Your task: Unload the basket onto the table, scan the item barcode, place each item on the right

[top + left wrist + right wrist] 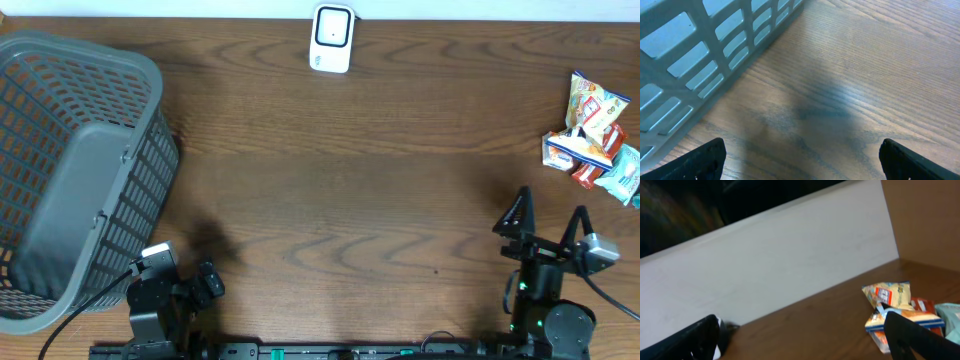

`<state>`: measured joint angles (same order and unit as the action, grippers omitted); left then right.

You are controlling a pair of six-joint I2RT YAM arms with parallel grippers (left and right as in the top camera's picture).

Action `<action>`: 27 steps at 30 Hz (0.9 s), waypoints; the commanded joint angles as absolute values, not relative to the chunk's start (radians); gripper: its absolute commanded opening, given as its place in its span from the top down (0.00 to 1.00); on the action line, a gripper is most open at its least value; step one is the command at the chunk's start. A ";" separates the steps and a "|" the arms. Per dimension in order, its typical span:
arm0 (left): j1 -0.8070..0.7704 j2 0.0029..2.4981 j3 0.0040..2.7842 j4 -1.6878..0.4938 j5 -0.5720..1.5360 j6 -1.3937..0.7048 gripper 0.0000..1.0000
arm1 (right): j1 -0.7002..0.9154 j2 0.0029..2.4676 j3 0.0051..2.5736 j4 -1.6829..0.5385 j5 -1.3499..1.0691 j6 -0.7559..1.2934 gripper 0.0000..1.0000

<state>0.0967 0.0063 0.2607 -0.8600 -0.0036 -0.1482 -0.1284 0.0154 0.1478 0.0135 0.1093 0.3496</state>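
Wood-grain counter holds snack packets heaped at the right edge and the scanner at top centre; left fingers and right fingers gape empty, and the overlapping packets may invite a double grab.

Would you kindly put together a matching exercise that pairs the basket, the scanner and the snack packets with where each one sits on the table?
Things:
1. grey basket
2. white scanner
3. snack packets

Places on the table:
A. middle of the far edge
B. right end, towards the far side
C. left end

Pairs: 1-C, 2-A, 3-B
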 commanded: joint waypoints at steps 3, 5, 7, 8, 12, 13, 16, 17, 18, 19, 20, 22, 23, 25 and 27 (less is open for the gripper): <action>0.102 0.005 0.242 -0.904 -0.012 -0.128 0.02 | -0.120 0.005 0.005 0.151 0.100 0.320 0.01; 0.102 0.005 0.242 -0.904 -0.012 -0.128 0.02 | -0.121 0.005 0.005 0.134 0.106 0.316 0.01; 0.102 0.005 0.242 -0.903 -0.012 -0.128 0.02 | -0.121 0.005 0.005 0.134 0.114 0.312 0.01; 0.102 0.005 0.242 -0.904 -0.012 -0.128 0.02 | -0.121 0.005 0.005 0.124 0.119 0.312 0.01; 0.102 0.005 0.242 -0.904 -0.012 -0.128 0.02 | -0.121 0.005 0.005 0.024 0.130 0.313 0.01; 0.102 0.005 0.242 -0.904 -0.012 -0.128 0.02 | -0.121 0.005 0.005 -0.002 0.133 0.313 0.01; 0.102 0.005 0.242 -0.904 -0.012 -0.128 0.02 | -0.121 0.005 0.005 -0.065 0.133 0.311 0.01; 0.102 0.005 0.242 -0.904 -0.012 -0.128 0.02 | -0.121 0.005 0.005 -0.062 0.133 0.298 0.01; 0.102 0.005 0.242 -0.904 -0.012 -0.128 0.02 | -0.121 0.005 0.005 -0.061 0.133 0.271 0.01; 0.102 0.005 0.242 -0.904 -0.012 -0.128 0.02 | -0.121 0.005 0.005 -0.061 0.132 0.233 0.01; 0.102 0.005 0.242 -0.904 -0.012 -0.128 0.02 | -0.121 0.005 0.005 -0.061 0.132 0.200 0.01; 0.102 0.005 0.242 -0.904 -0.012 -0.128 0.02 | -0.121 0.005 0.005 -0.061 0.128 0.193 0.01; 0.102 0.005 0.242 -0.904 -0.012 -0.128 0.02 | -0.121 0.005 0.005 -0.061 0.128 0.193 0.01; 0.102 0.005 0.242 -0.904 -0.012 -0.128 0.02 | -0.120 0.005 0.005 -0.063 0.124 0.170 0.01; 0.102 0.005 0.242 -0.904 -0.012 -0.128 0.02 | -0.117 0.005 0.005 -0.064 0.117 0.147 0.01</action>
<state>0.0967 0.0063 0.2607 -0.8600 -0.0036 -0.1482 -0.1276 0.0116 0.0063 -0.0582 0.1226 0.2100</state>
